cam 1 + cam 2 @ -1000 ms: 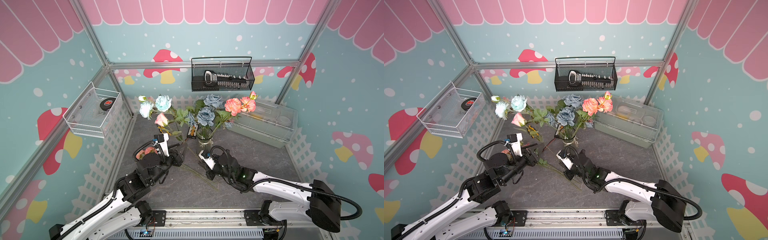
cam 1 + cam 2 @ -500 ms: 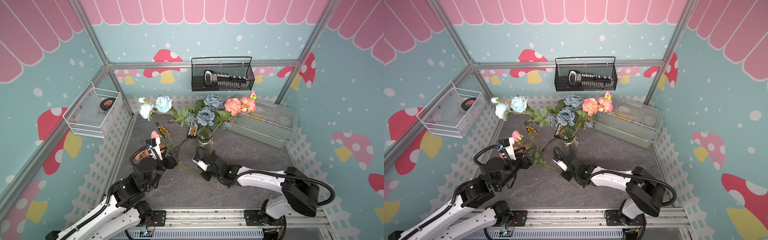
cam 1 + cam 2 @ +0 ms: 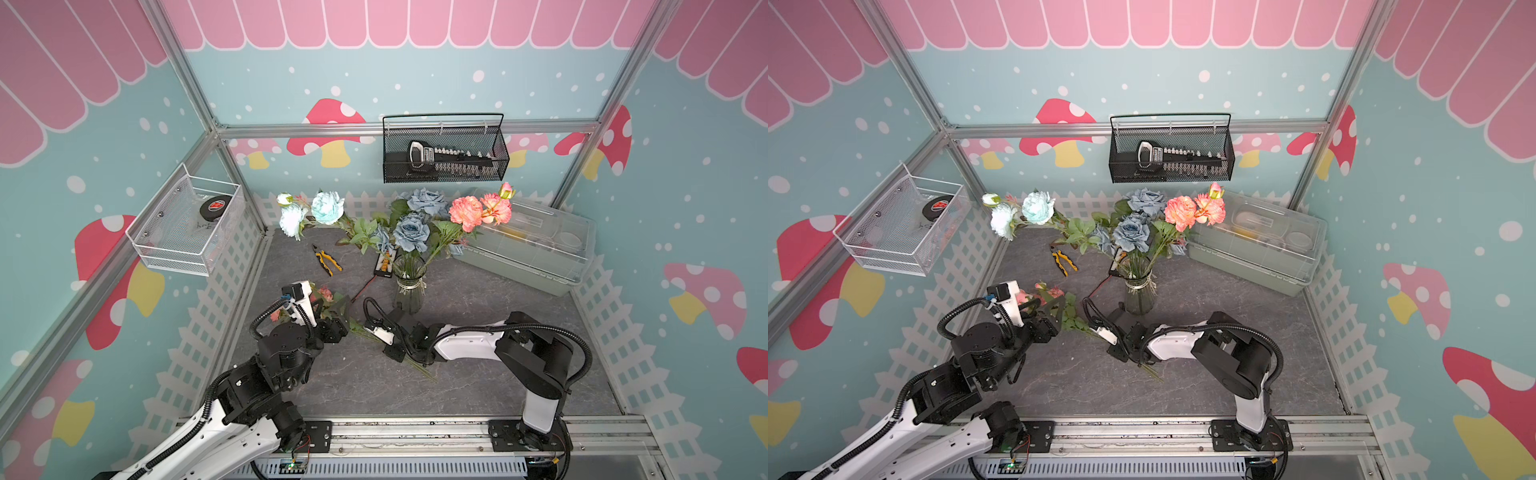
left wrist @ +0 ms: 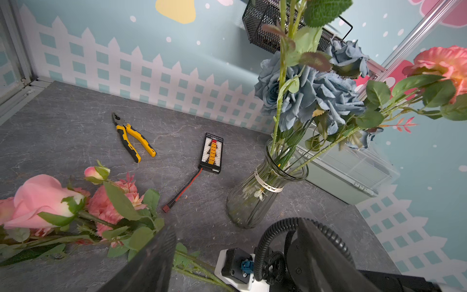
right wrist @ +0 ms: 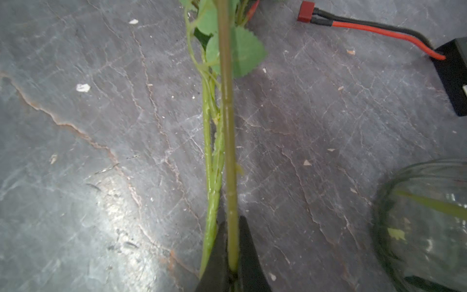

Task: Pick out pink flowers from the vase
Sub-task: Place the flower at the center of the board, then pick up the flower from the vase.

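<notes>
On the left wall hangs a white wire-mesh basket (image 3: 174, 245) with a round black puck (image 3: 215, 206) in it. Next is the left gripper (image 3: 337, 319), low over the dark grey stone-look tabletop (image 3: 365, 386). In the left wrist view its two black fingers (image 4: 154, 257) stand wide apart and clamp nothing, with green stems running across the table between them.

The pink flowers (image 4: 48, 199) — a smooth pink rose, a small bud and ruffled pink sprays on leafy stems — lie flat on the table just beside that gripper, outside the clear ribbed glass vase (image 3: 409, 291). Behind them lie yellow-and-black pliers (image 3: 327, 260) and a black connector board with orange plugs (image 3: 385, 262), whose red-and-black lead trails toward the flowers.

The right gripper (image 5: 231, 242) sits low at the stems' bare lower end. Its jaws are narrow, pressed to either side of one olive-green stem (image 5: 227, 126).

Just beside it the vase stands upright, holding pale aqua blooms (image 3: 328, 207), grey-blue roses (image 3: 411, 232) and — leaning to the right — coral-pink ruffled blooms (image 3: 478, 210). Furthest right is a clear lidded plastic box (image 3: 536, 249).
</notes>
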### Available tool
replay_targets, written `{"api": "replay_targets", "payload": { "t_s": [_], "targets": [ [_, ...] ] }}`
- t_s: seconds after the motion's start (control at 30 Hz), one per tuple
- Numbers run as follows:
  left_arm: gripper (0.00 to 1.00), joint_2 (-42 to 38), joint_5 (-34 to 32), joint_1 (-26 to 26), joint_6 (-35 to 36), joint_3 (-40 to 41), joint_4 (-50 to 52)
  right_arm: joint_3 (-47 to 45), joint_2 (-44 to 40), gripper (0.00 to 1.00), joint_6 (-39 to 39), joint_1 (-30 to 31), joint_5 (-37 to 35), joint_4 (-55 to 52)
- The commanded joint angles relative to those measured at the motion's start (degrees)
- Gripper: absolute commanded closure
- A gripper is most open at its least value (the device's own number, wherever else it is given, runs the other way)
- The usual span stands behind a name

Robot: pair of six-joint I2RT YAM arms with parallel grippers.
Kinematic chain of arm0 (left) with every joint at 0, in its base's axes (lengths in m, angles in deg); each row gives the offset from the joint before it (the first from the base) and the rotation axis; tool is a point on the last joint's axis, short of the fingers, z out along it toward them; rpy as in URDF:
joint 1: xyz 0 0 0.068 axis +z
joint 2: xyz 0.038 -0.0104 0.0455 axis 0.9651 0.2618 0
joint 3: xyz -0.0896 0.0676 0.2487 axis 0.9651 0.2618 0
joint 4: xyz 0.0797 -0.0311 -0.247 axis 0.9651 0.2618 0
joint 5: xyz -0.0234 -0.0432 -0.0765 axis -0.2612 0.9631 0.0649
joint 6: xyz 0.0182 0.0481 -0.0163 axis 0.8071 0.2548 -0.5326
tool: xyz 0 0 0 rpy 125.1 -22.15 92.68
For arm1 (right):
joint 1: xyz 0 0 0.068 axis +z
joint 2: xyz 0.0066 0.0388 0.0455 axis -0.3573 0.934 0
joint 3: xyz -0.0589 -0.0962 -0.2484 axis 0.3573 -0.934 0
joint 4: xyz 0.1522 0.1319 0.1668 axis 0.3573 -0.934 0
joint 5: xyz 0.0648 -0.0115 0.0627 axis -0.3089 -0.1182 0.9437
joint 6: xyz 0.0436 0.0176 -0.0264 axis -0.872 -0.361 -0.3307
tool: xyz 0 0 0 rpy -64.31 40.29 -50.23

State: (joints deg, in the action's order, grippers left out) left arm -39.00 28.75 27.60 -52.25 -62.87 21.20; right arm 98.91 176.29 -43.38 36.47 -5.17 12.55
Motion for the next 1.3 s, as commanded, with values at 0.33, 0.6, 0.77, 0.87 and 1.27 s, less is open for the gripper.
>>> {"api": "replay_targets", "payload": {
  "t_s": [0.33,0.6,0.77,0.87,1.27],
  "targets": [
    [0.17,3.0,5.6,0.2,2.2,2.1,-7.2,-5.1,-14.8,0.39,-4.8,0.4,-4.0,-4.1],
    [0.12,14.8,9.3,-5.2,10.5,1.9,-19.7,-17.7,-35.3,0.22,-11.6,-0.6,-18.5,-1.6],
    [0.11,25.4,2.6,-16.1,24.9,2.0,-32.7,-22.4,-42.0,0.16,-21.2,-5.7,-43.8,-8.3],
    [0.11,32.9,1.6,-16.8,30.3,-0.9,-37.0,-24.7,-46.6,0.16,-28.6,-12.7,-42.7,-12.4],
    [0.12,51.8,10.3,-10.2,38.5,-9.5,-51.1,-35.6,-71.1,0.15,-33.2,-23.5,-40.2,-12.7]
  ]
}}
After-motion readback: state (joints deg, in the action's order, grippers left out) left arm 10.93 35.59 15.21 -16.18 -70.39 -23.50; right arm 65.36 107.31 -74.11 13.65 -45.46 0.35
